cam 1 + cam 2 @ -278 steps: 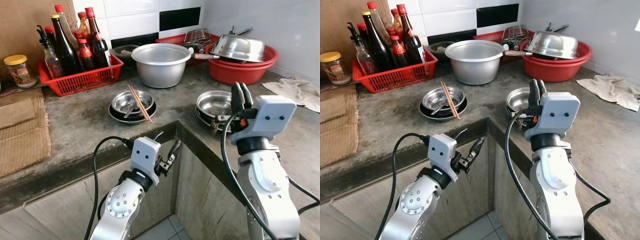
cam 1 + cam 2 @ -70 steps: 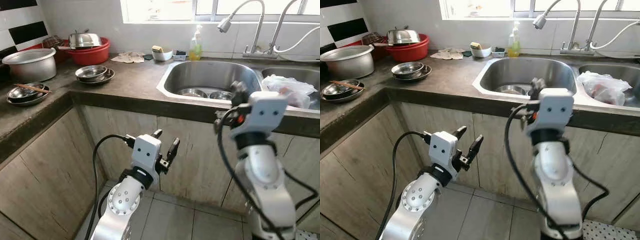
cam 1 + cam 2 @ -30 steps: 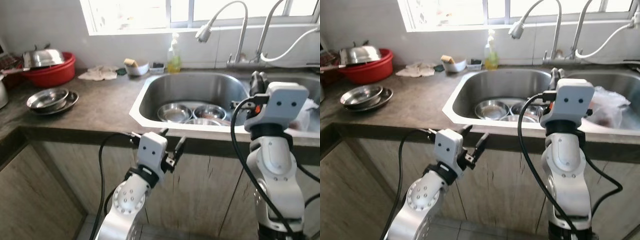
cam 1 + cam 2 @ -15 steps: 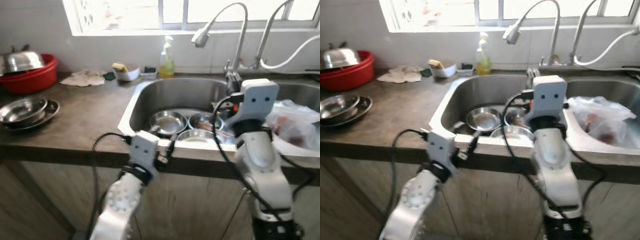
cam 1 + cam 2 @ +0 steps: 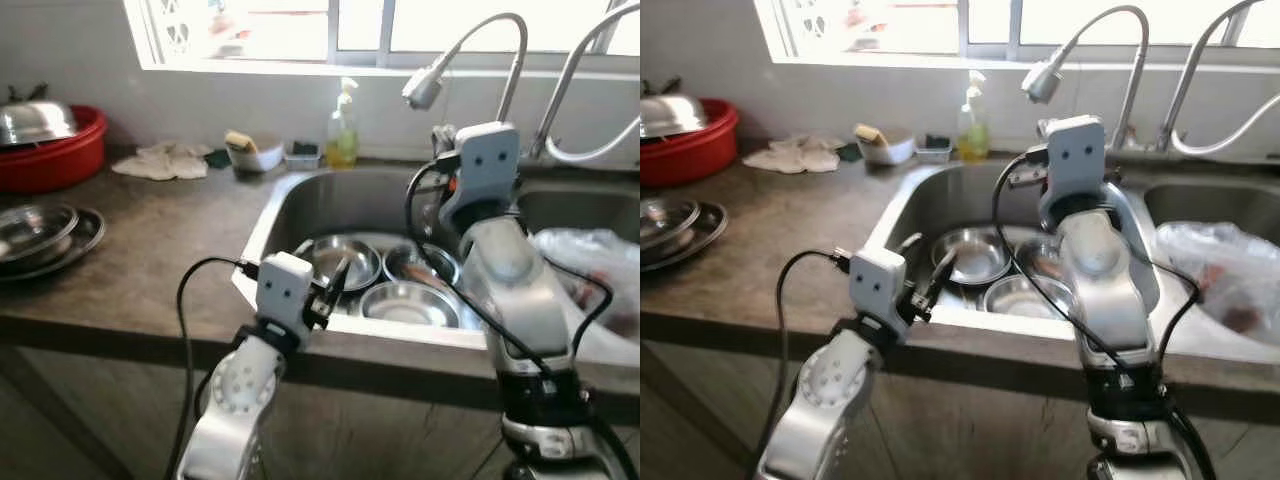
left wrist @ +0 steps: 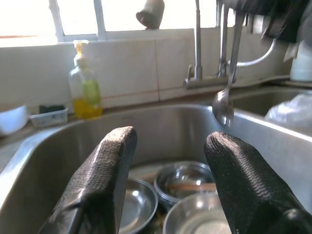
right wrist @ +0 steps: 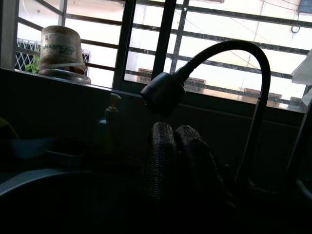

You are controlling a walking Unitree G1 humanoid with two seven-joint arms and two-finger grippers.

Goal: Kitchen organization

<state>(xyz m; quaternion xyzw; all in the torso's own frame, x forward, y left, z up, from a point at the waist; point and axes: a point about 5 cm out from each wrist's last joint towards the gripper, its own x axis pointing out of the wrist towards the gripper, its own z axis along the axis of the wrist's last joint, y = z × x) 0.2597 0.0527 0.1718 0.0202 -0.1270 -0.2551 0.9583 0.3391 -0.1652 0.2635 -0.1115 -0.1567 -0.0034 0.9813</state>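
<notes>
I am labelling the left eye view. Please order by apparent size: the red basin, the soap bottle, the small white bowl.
1. red basin, though the frame edge cuts it
2. soap bottle
3. small white bowl, close to the bottle in size

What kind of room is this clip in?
A home kitchen, at the washing-up area: a steel sink holding metal bowls, a gooseneck faucet under a window, and a dish soap bottle.

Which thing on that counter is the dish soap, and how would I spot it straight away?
Find the steel sink basin under the window, then look at the ledge behind its back rim. There stands a clear plastic pump bottle of yellow-green liquid. It is the tallest thing there, rising above the small white bowl to its left.
</notes>
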